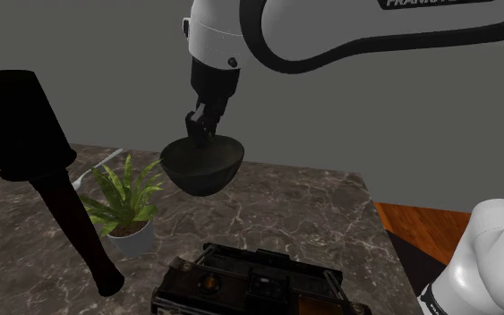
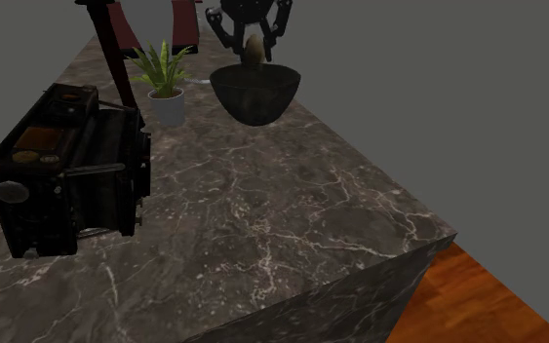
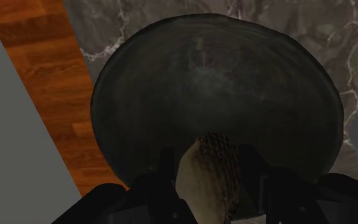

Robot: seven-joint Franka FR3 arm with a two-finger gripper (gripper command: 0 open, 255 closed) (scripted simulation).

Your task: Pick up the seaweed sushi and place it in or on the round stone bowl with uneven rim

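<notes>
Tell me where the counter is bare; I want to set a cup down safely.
The widest bare marble lies between the old camera, the dark bowl and the counter's near corner in the second exterior view. The far end is crowded: potted plant, black post, the bowl, and the gripper clasping the sushi above it.

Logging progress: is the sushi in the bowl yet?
Not yet: the gripper clasps the sushi just above the bowl, whose inside is bare.

We see our claw (image 1: 200,131) holding the sushi (image 1: 203,128) just over the dark bowl (image 1: 202,170) near the worktop's (image 1: 312,215) far edge.
</notes>
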